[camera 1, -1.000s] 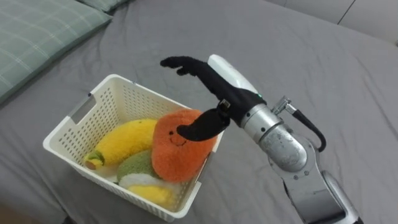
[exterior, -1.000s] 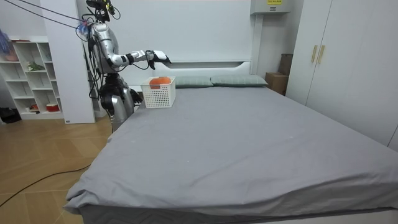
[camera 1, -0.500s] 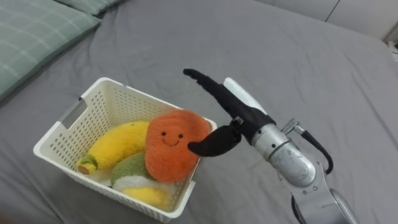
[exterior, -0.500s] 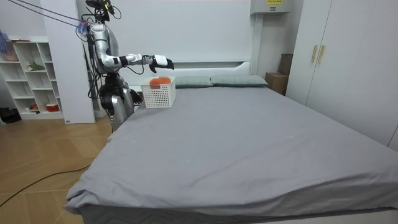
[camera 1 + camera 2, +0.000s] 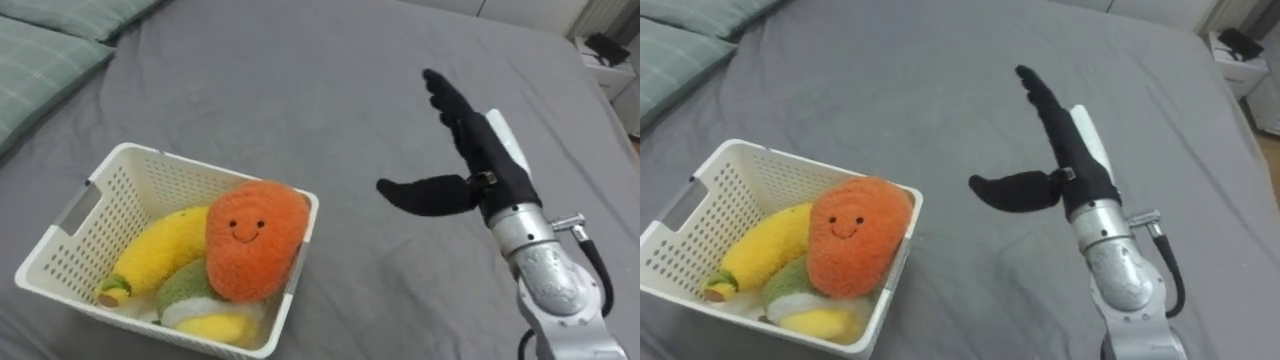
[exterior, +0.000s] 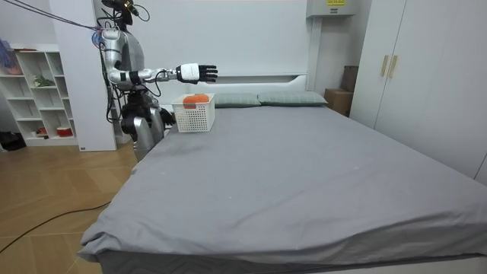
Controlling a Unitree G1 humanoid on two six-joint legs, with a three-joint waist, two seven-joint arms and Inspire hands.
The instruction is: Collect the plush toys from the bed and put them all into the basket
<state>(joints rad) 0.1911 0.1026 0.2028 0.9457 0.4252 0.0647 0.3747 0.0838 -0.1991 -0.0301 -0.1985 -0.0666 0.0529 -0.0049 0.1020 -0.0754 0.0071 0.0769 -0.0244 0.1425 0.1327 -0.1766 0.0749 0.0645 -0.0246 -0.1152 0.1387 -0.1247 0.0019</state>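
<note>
Reaching out over the grey bed, the robot's right hand hangs in the air to the right of the basket, well clear of it and touching nothing. Its fingers are straight and held close together, pointing away from the robot, while the thumb sticks out sideways toward the basket, so the hand is spread wide and holds nothing. The white slatted basket sits on the bedcover at the lower left of the eye views, and the toys lie inside it. An orange plush with a stitched smile stands highest, leaning against the basket's right wall and rising above the rim. A yellow banana plush lies slantwise just beside it on the left, touching it. A green and white plush is tucked under the two, and another yellow piece shows at the near corner below. A pale green checked pillow lies at the upper left edge. In the room view the robot stands upright at the head corner of the bed, on the room view's left, with the arm stretched level above the basket and a white shelf unit behind it. A tall wardrobe stands on the room view's right.
</note>
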